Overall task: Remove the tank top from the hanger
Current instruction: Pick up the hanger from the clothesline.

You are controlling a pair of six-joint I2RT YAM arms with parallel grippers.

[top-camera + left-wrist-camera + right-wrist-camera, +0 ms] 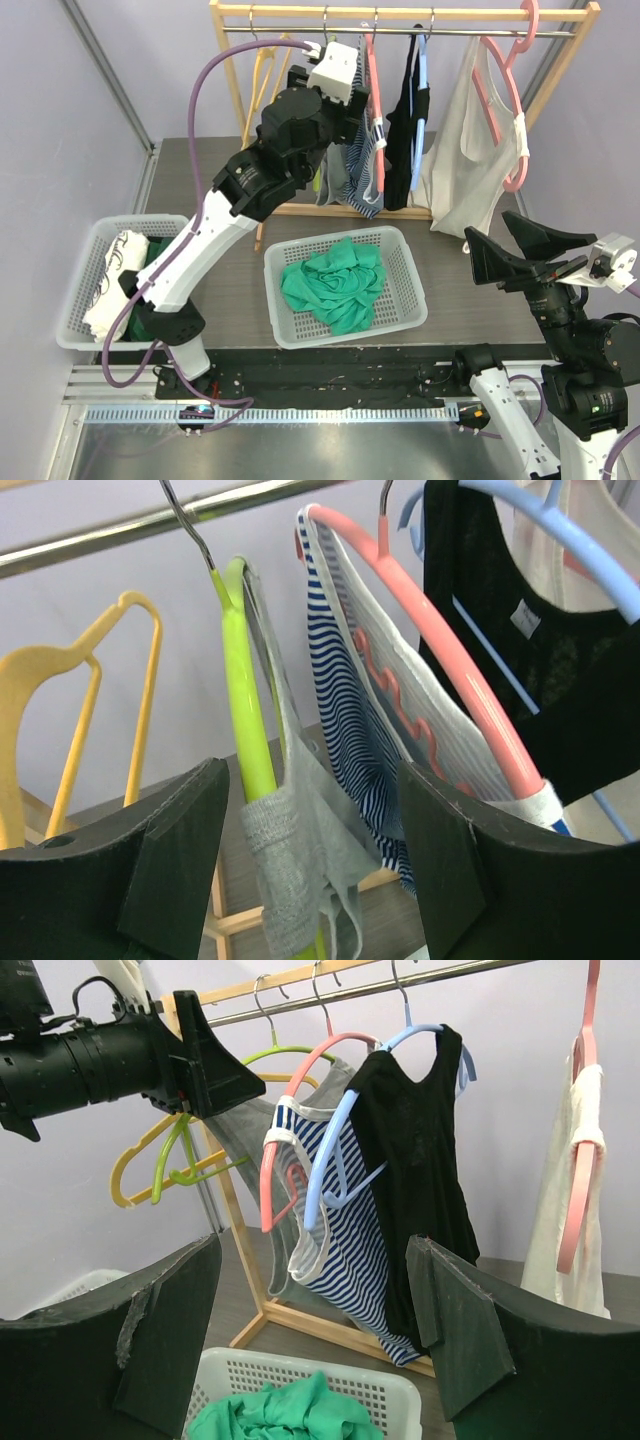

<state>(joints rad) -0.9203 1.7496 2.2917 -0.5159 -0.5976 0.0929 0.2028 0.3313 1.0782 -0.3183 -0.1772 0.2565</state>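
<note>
Your left gripper (312, 780), open and empty, is the nearer one. The grey tank top (300, 850) hangs vertically at its 12 o'clock.

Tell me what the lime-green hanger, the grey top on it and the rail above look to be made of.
Lime-green hanger: smooth and glossy with a moulded edge, probably plastic; its hook looks like bare wire.
Grey top: matte, soft knit fabric, with visible stitch texture and limp folds.
Rail: shiny silver round bar with streaked highlights, most likely metal.
</note>
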